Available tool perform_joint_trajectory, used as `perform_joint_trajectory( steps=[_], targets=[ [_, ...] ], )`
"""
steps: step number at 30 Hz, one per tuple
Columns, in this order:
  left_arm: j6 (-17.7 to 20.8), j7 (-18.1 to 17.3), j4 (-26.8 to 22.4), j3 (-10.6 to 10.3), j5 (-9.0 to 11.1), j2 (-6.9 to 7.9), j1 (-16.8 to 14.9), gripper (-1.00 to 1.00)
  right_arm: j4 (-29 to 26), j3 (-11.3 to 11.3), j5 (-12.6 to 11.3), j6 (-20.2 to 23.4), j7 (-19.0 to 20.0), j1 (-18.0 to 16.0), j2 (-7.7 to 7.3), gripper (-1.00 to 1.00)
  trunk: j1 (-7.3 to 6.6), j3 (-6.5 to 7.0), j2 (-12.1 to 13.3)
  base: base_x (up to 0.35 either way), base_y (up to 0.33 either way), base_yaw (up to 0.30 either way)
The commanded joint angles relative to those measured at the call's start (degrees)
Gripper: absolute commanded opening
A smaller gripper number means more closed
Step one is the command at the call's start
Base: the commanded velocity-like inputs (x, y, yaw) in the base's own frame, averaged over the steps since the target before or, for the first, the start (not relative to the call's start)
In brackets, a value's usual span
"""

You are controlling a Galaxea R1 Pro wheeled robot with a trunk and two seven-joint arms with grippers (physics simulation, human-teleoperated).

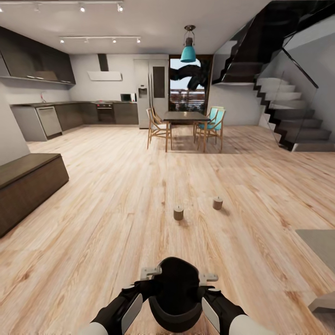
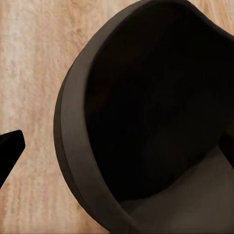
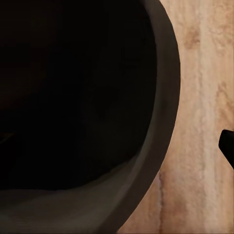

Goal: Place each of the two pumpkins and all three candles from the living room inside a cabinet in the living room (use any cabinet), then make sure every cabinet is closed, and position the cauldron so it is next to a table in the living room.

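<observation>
The black cauldron (image 1: 174,298) sits at the bottom centre of the head view, between my two arms. My left gripper (image 1: 148,272) is at its left rim and my right gripper (image 1: 208,278) at its right rim. In the left wrist view the cauldron (image 2: 146,112) looms close, with one dark fingertip (image 2: 10,146) outside its wall and well clear of it. In the right wrist view the cauldron (image 3: 73,97) is just as near, and a fingertip (image 3: 227,146) stands apart outside the rim. Both grippers look open astride the wall. Two beige candles (image 1: 178,212) (image 1: 217,203) stand on the floor ahead. The dark-brown cabinet (image 1: 28,184) is at left. No pumpkins are in view.
A corner of the grey coffee table (image 1: 318,242) juts in at right. Far ahead stand a dining table (image 1: 185,117) with chairs, a kitchen run at back left, and a staircase (image 1: 298,116) at right. Wooden floor spreads wide between me and the candles.
</observation>
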Motion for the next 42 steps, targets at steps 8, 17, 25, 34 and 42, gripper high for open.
perform_joint_trajectory(
  steps=[8,17,25,34,42],
  targets=[
    [0.25,0.28,0.32,-0.15,0.27,0.0,-0.03,1.0,-0.05,0.42,-0.67,0.33,-0.36,-0.01,-0.16,1.0,0.19,-1.83,-0.13,0.0,0.0,0.0],
    [0.25,0.28,0.42,-0.15,0.27,0.0,-0.03,1.0,0.08,0.4,-2.04,0.25,-0.36,-0.01,-0.32,1.0,0.42,-3.83,-0.25,0.0,0.0,0.0],
    [0.07,0.24,0.43,-0.11,0.2,0.0,-0.03,1.0,0.09,0.32,-2.35,0.18,-0.37,-0.01,-0.34,1.0,0.55,-4.93,-0.32,0.0,0.0,0.0],
    [-1.95,0.26,0.51,-0.13,0.26,0.0,-0.02,1.0,0.23,0.31,-2.37,-1.12,-0.37,-0.01,-0.34,1.0,0.55,-4.93,-0.32,0.0,0.0,0.0],
    [-2.04,0.25,0.53,-0.09,0.27,0.0,-0.02,1.0,0.26,0.31,-2.37,-1.33,-0.44,-0.01,-0.34,1.0,0.65,-5.82,-0.37,0.0,0.0,0.0]
  ],
)
